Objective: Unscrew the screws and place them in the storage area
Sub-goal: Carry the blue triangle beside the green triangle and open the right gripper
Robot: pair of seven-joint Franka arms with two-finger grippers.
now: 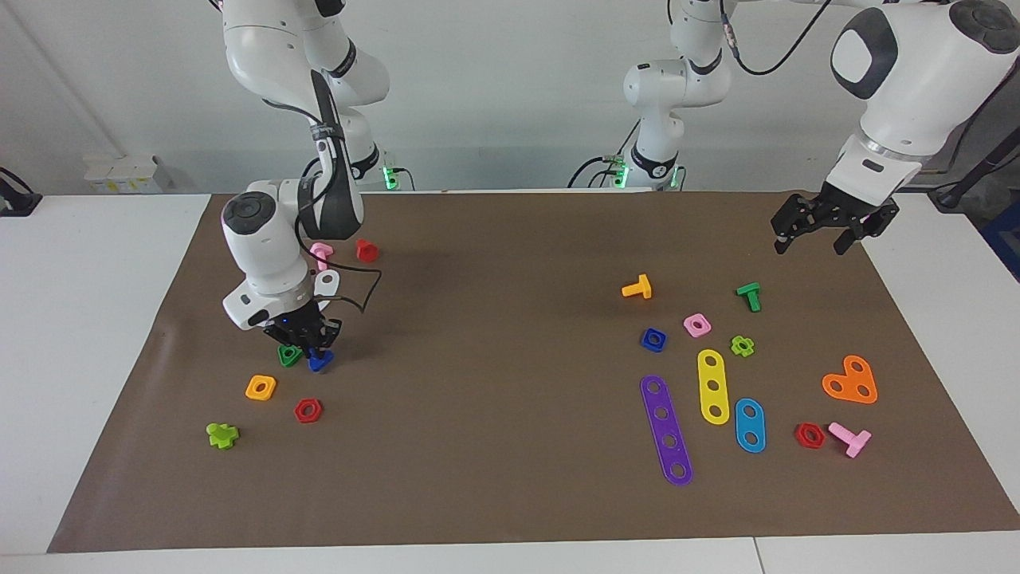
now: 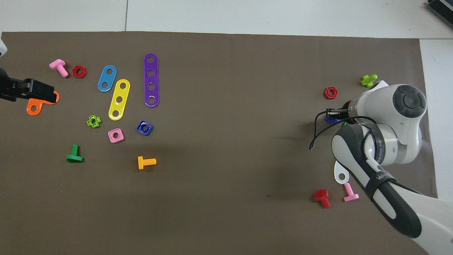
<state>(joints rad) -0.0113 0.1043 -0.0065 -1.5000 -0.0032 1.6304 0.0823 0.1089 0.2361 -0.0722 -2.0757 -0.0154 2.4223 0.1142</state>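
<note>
- Brown paper mat [image 1: 510, 494] covers the white table, with toy hardware scattered in two groups, one at each arm's end.
- Over at the right arm's end, the right gripper [image 1: 312, 344] is down low at the mat, fingertips closed on the dark-blue bolt [image 1: 321, 361]. In the facing view the bolt shows at about five o'clock from the fingertips, its triangular head down at the mat.
- Beside it sits a green triangular piece [image 1: 289, 355], at nine o'clock from the bolt; I cannot tell if the two touch.
- Which way does the bolt point? Head toward the mat, so I judge the stem, and the long axis, runs up into the fingers and stands roughly upright. The stem itself is hidden, so that is a reading, not a sighting.
- From overhead only a sliver of the bolt peeks out at nine o'clock from the wrist.
- Progress: the bolt is off the dark-blue nut [image 1: 653, 340], which lies well apart at the left arm's end. So the unscrewing looks done, and the carry too, since this cluster looks like the storage spot. What remains, by my reckoning, is letting go and lifting clear.
- The left gripper [image 1: 821, 231] waits over the mat's corner near the orange heart plate [image 1: 851, 381], jaws spread wide, holding nothing.
</note>
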